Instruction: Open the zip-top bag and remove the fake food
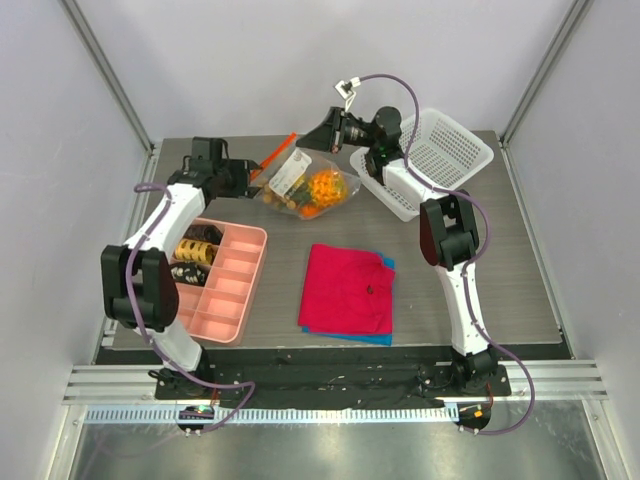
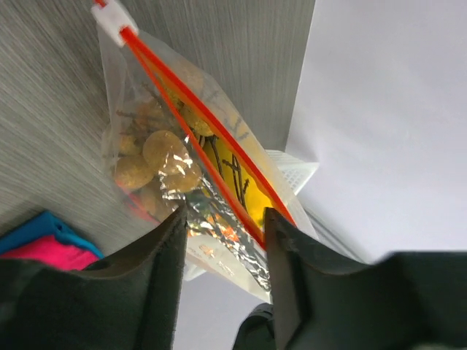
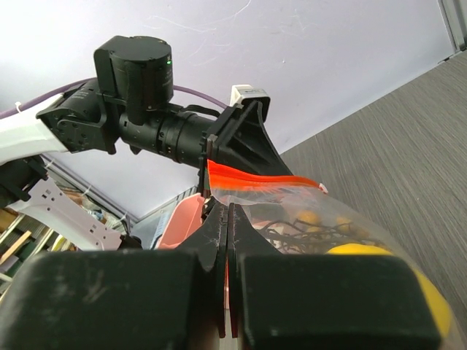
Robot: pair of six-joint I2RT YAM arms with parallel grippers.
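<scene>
Jaws of the right gripper (image 3: pixel 226 211) are pressed together on a thin fold of the zip-top bag (image 1: pixel 305 188) near its mouth. Jaws of the left gripper (image 2: pixel 224 215) stand partway apart, one finger on each side of the bag's mouth edge, not closed on it.

Bag: clear, crinkled plastic with an orange-red zip strip (image 3: pixel 263 179) and a white slider (image 2: pixel 109 16) at one end. The strip's two red tracks meet at the slider and spread apart toward the left gripper.

Fake food (image 1: pixel 322 187) fills the bag: orange and yellow fruits and tan round pieces (image 2: pixel 162 149).

Position: between the two grippers, over the far middle of the grey surface (image 1: pixel 480 280), just beside the white mesh basket (image 1: pixel 455 140). Whether the bag rests on the surface cannot be told.

Nearer lie a red cloth (image 1: pixel 345 285) and a pink compartment tray (image 1: pixel 250 260).
</scene>
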